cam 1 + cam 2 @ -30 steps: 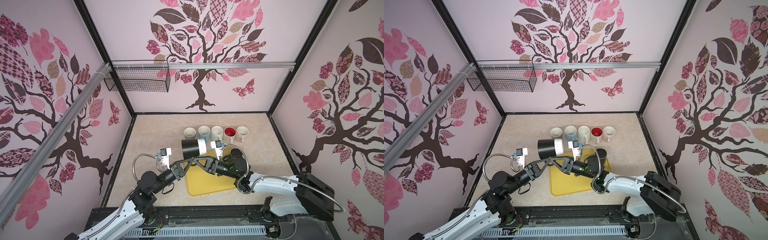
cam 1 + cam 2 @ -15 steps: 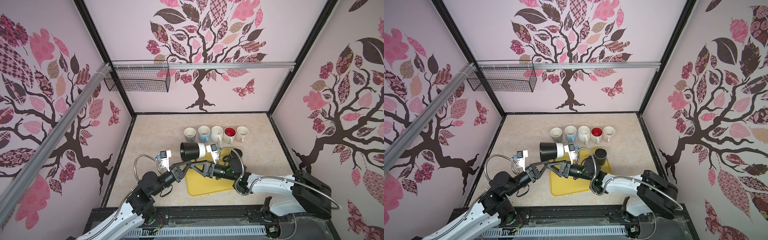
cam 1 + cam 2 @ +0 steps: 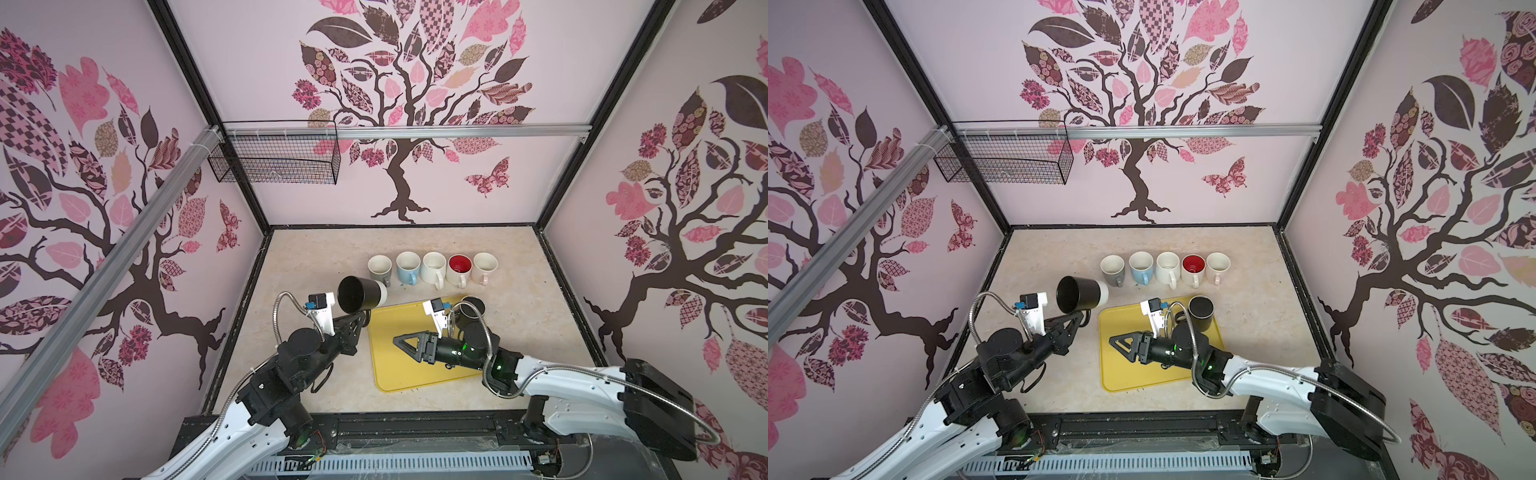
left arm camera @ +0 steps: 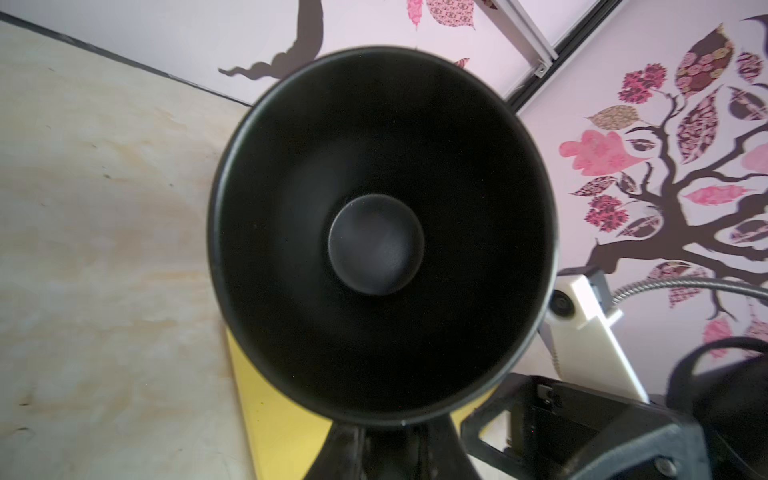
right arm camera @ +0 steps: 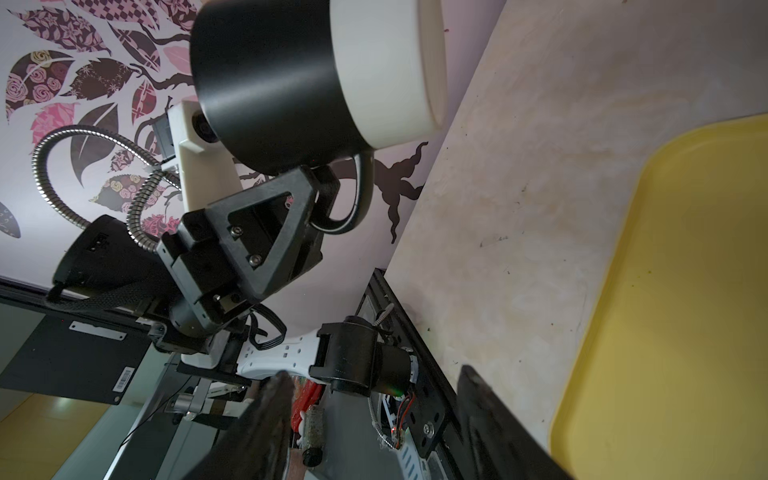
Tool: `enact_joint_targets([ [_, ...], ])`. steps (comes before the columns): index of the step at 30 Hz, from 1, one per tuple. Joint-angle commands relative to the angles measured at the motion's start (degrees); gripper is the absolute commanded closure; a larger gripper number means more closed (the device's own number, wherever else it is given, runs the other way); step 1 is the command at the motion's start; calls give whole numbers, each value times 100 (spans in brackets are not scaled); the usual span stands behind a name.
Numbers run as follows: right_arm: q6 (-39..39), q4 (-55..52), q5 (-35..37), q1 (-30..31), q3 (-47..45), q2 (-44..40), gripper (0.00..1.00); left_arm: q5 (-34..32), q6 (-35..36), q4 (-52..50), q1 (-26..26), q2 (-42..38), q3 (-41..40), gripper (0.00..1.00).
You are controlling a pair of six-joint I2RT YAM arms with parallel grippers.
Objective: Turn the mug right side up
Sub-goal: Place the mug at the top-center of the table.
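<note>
Black mug (image 3: 360,294) hangs sideways, handle pinched in the left gripper (image 3: 362,318), while the right gripper (image 3: 398,341) stands open above the yellow tray (image 3: 399,374).

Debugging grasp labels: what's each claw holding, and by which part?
Left claw holds the mug by its handle, mug sideways in the air. Right claw is open, holding nothing.

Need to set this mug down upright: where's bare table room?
Bare table lies left of the yellow tray, right of it, and behind the row of mugs. Crowded: the tray's far corner with a black mug, and the right gripper over the tray.
</note>
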Motion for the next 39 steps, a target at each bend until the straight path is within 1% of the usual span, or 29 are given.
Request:
enact_joint_targets([
  [1, -330, -1953, 898, 4, 419, -576, 36, -884, 728, -340, 27, 419, 883, 100],
  [2, -486, -2513, 1121, 4, 638, -637, 36, -962, 818, -418, 27, 616, 1019, 100],
  [4, -770, -3281, 1422, 9, 994, -653, 36, -1042, 956, -543, 82, 947, 1285, 100],
  [6, -1001, -3709, 1641, 3, 1193, -654, 36, -925, 1008, -713, 300, 1332, 1563, 100],
  [7, -1085, -3888, 1761, 3, 1267, -651, 36, -751, 1024, -771, 492, 1528, 1695, 100],
  [11, -1185, -4195, 1906, -127, 1365, -632, 35, 273, 925, -995, 1608, 2204, 2118, 100],
  [14, -1299, -4329, 1979, -126, 1423, -631, 35, 855, 897, -908, 2254, 2576, 2205, 100],
  [16, -1346, -4345, 1989, -129, 1417, -651, 34, 1166, 844, -876, 2583, 2824, 2274, 100],
  [18, -1386, -4343, 1976, -137, 1409, -666, 34, 1410, 842, -781, 2785, 3112, 2330, 100],
  [19, -1418, -4352, 1976, -139, 1409, -672, 34, 1473, 854, -796, 2837, 3282, 2375, 100],
  [23, -1533, -4408, 1996, -147, 1450, -667, 33, 1244, 984, -800, 2848, 3838, 2530, 100],
  [26, -1614, -4487, 1993, -155, 1502, -659, 33, 1189, 1035, -724, 2848, 4186, 2665, 100],
  [31, -1722, -4657, 2065, -164, 1559, -718, 33, 1014, 1137, -565, 2848, 4584, 2780, 100],
  [35, -1759, -4726, 2114, -181, 1550, -786, 32, 1119, 1253, -405, 2846, 4883, 2832, 100],
  [39, -1772, -4826, 2157, -197, 1568, -826, 32, 1032, 1315, -312, 2848, 5107, 2865, 100],
])
